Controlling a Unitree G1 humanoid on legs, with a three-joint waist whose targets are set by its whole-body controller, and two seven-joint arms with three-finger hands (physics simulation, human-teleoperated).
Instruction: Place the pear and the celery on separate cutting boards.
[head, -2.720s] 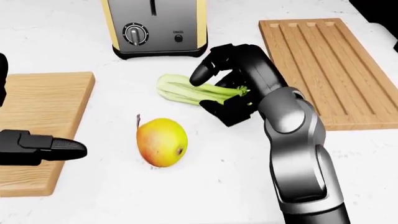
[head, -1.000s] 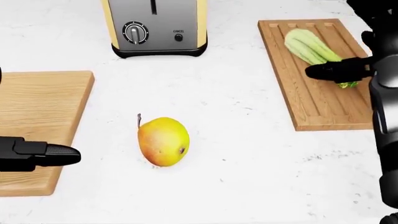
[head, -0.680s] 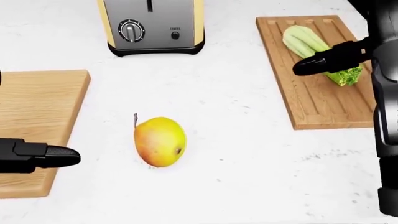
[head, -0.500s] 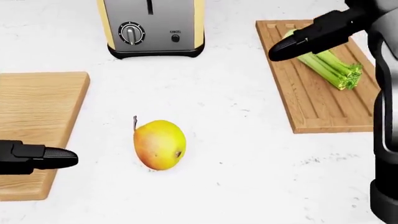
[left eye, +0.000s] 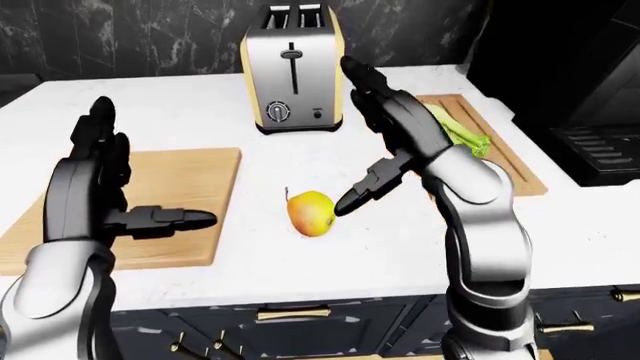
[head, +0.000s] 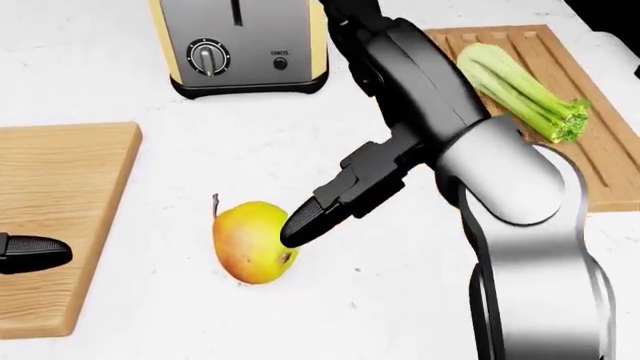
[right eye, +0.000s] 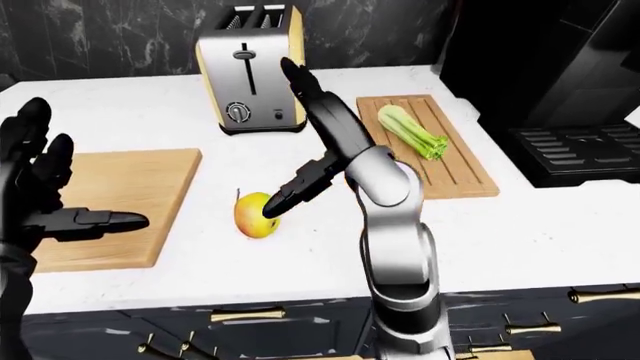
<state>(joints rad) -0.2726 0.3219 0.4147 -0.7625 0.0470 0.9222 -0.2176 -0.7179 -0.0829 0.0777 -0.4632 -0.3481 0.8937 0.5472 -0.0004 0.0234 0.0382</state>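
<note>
I am holding my open right hand over the yellow-red pear on the white counter, thumb tip beside it, while my left hand is hovering open.

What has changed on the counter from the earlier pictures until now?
The right hand carried the celery to the grooved board, let go, then swung left to the pear, open. Pear and toaster stayed; the left hand shifted slightly left.
</note>
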